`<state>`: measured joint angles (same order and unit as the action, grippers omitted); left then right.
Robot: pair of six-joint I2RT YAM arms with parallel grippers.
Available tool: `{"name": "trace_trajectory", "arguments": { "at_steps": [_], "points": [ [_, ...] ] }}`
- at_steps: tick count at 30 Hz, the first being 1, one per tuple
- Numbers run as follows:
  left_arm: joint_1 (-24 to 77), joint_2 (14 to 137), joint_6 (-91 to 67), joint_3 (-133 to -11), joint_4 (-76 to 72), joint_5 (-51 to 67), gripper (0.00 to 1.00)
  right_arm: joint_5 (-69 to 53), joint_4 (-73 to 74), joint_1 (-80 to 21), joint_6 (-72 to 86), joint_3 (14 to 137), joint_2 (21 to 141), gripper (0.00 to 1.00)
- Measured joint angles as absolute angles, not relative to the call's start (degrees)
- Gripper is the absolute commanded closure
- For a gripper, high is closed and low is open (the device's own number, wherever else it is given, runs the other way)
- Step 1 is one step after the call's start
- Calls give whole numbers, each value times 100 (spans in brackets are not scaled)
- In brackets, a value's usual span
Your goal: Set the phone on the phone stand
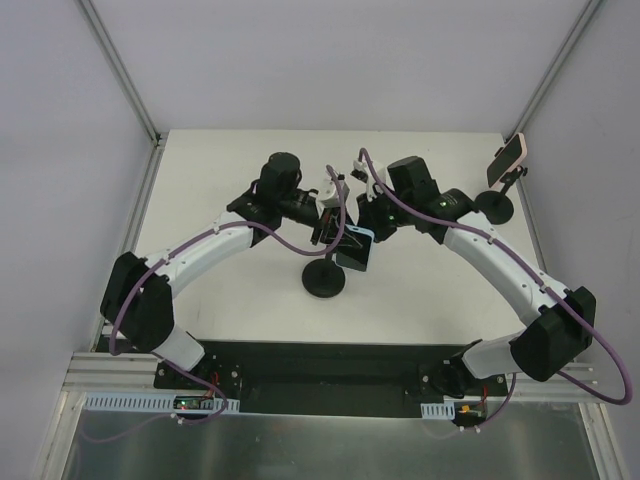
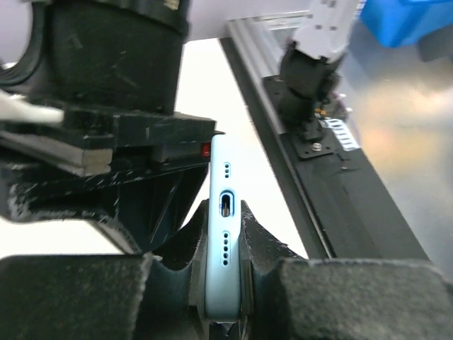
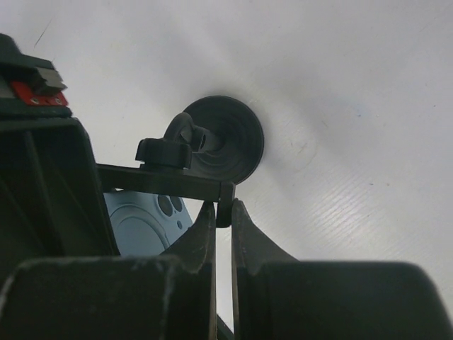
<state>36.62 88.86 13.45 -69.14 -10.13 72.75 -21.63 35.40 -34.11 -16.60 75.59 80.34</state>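
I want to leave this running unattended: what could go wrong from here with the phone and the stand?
1. The right claw pinches only a thin edge of the holder of the stand; it could slip, letting the stand twist or tip.
2. The left claw grips the phone by its front and back near the charging port; pushing it into the holder might lever it loose.
3. The two claws work very close together and may bump.

Light-blue phone (image 1: 356, 252) sits edgewise, apparently touching the cradle of the black round-based stand (image 1: 324, 281).
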Motion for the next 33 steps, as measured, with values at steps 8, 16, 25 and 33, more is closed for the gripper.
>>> {"name": "trace_trajectory", "arguments": {
  "at_steps": [8,16,25,33],
  "points": [
    [3861,7413,1146,-5846,-838,4246,100,-1815,2810,-3599,-1249,7255,7900,100],
    [4547,6740,-148,-5435,-322,1306,100,572,1623,-4772,-454,6184,7076,100],
    [4772,7142,-679,-5865,-165,475,100,4110,1623,-6187,64,6090,7067,100],
    [5026,7376,-989,-5898,-349,368,100,5544,2128,-6796,1109,5946,7072,100]
  ]
}}
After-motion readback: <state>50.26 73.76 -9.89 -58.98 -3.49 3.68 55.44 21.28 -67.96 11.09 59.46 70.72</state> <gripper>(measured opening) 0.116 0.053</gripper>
